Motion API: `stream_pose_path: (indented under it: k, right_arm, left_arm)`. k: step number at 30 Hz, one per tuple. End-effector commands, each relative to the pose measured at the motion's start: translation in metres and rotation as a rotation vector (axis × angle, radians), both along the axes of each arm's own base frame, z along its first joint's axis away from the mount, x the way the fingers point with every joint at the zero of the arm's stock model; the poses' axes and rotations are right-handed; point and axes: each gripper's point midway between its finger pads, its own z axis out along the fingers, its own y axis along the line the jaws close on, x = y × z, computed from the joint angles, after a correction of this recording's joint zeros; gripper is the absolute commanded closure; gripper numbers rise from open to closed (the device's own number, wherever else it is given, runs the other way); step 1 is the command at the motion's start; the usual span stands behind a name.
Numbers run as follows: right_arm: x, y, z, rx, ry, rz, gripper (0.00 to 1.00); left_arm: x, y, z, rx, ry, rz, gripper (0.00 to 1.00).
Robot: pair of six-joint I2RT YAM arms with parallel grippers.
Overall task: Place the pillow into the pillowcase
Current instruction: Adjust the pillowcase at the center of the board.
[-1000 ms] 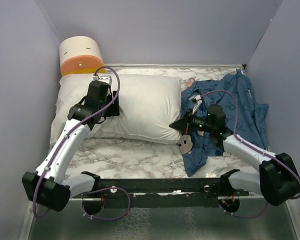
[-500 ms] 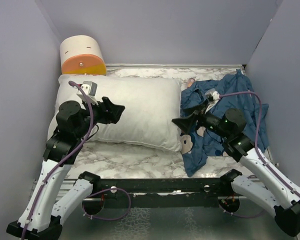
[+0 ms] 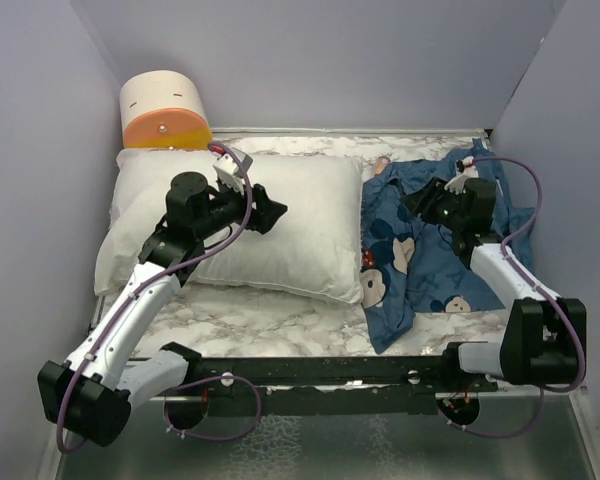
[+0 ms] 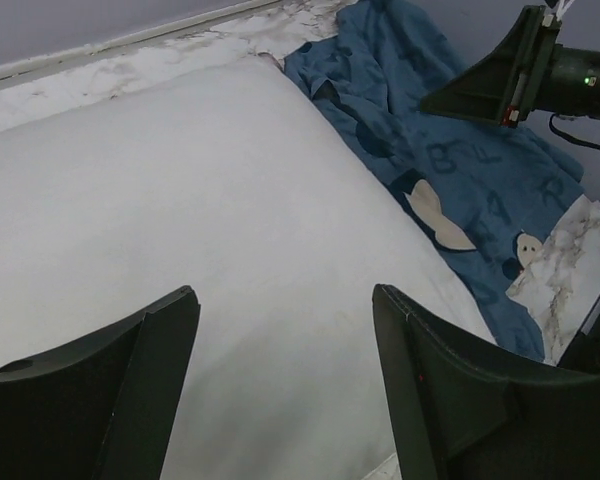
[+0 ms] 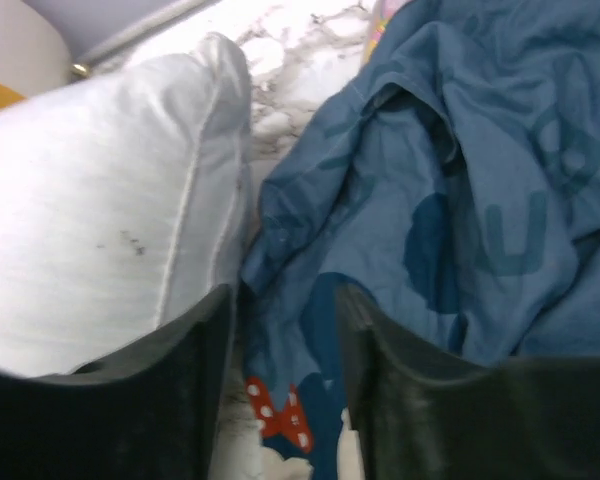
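the pillow (image 3: 280,235) is lying across the table's (image 3: 280,315) left side, the pillowcase (image 3: 430,260) touching its right end. the left gripper (image 3: 278,213) is hovering open and empty over the pillow. the right gripper (image 3: 410,198), half open and empty over the pillowcase, should be pinching one hem layer only.

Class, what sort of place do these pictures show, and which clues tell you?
Likely a robot test booth, not a bedroom: lilac walls enclose a marble-patterned table, with two robot arms mounted on a black rail.
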Motion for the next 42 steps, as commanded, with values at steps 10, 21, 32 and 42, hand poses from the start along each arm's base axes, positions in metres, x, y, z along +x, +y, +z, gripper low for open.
stream_pose_path:
  k: [10,21,32,42]
  right_arm:
    - [0.090,-0.028,-0.046,-0.303,0.058,0.003,0.60]
    - [0.124,-0.025,-0.080,-0.411,0.124,0.024,0.59]
    - [0.152,-0.025,-0.106,-0.509,0.143,-0.010,0.58]
    - [0.165,-0.011,-0.076,-0.521,0.026,-0.023,0.79]
  left_arm:
    - [-0.005,0.023,-0.032,0.181,-0.363,0.052,0.24]
    - [-0.009,0.031,-0.033,0.220,-0.383,0.094,0.25]
    - [-0.008,0.033,-0.037,0.249,-0.391,0.099,0.25]
    - [-0.009,0.032,-0.040,0.260,-0.396,0.083,0.25]
